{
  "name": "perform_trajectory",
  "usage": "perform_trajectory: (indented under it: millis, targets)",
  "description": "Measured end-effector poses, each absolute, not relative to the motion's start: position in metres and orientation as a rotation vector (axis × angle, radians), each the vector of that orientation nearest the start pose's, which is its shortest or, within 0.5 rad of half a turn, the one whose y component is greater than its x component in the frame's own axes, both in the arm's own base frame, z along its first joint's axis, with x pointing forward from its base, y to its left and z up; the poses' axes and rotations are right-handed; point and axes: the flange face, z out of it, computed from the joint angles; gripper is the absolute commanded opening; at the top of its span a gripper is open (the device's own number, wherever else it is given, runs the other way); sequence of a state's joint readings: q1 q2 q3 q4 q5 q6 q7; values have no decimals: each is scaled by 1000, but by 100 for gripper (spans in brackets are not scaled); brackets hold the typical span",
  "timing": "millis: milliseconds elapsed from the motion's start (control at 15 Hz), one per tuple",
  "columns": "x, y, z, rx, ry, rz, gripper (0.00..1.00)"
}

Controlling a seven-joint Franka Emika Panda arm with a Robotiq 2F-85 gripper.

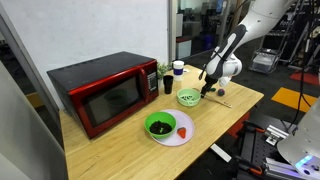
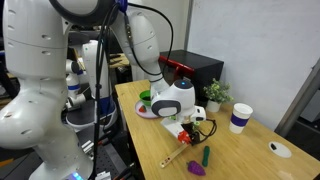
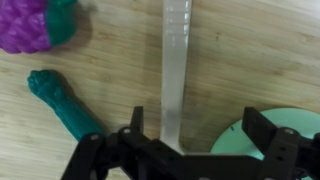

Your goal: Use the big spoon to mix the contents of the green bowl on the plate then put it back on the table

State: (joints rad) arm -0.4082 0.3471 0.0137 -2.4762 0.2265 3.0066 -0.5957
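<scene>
red microwave point(image 1: 105, 92) at rear, door shut | small potted plant point(image 2: 215, 93) just beside microwave | dark cup point(image 1: 167, 84) behind pale lime-green bowl point(image 1: 188, 98) | white paper cup point(image 2: 240, 117) with dark band, near plant | white disc point(image 2: 280, 149) apart from paper cup | purple toy point(image 3: 25, 25) with green cap, near teal-green toy point(image 3: 60, 100), not touching

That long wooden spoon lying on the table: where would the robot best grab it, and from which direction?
On the handle, around mid-length, coming straight down from above. The big spoon lies flat on the table, and its handle is long, straight and narrow, so the open gripper can close across its width. That stretch looks clear of the teal toy.
</scene>
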Motion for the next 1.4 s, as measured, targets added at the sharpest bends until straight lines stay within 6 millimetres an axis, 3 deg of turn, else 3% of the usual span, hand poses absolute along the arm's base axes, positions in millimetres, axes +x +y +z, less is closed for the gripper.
perform_trajectory:
  millis: [533,1400]
  targets:
    - [436,-223,177,-3167,15,-338,100]
    - [416,-212,167,-3128,-2,-361,100]
